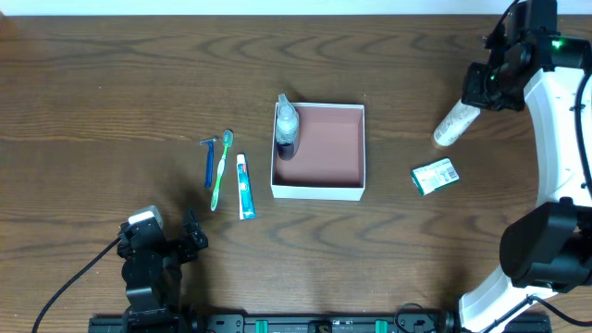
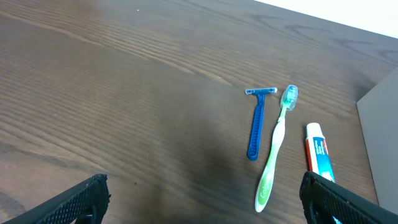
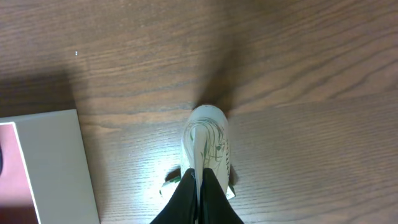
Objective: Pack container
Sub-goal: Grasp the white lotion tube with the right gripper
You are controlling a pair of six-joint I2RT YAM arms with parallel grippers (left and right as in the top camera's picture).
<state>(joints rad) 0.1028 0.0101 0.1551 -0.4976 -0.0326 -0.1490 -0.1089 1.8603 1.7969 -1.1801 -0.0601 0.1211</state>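
Observation:
The container (image 1: pixel 351 191) is a square white box with a pinkish-brown floor at mid table; a clear bottle (image 1: pixel 287 127) lies along its left inside wall. My right gripper (image 1: pixel 483 91) is shut on the flat end of a white tube with green print (image 1: pixel 453 125), holding it above the table right of the box; the right wrist view shows the tube (image 3: pixel 207 140) pinched between the fingers (image 3: pixel 199 177). My left gripper (image 1: pixel 171 245) is open and empty at the front left. A blue razor (image 1: pixel 208 162), a green toothbrush (image 1: pixel 220 171) and toothpaste (image 1: pixel 244 185) lie left of the box.
A small green-and-white packet (image 1: pixel 434 176) lies on the table right of the box, below the held tube. The left wrist view shows the razor (image 2: pixel 256 124), toothbrush (image 2: pixel 275 149) and toothpaste (image 2: pixel 318 152) ahead of the open fingers. The box corner (image 3: pixel 56 162) shows at left in the right wrist view.

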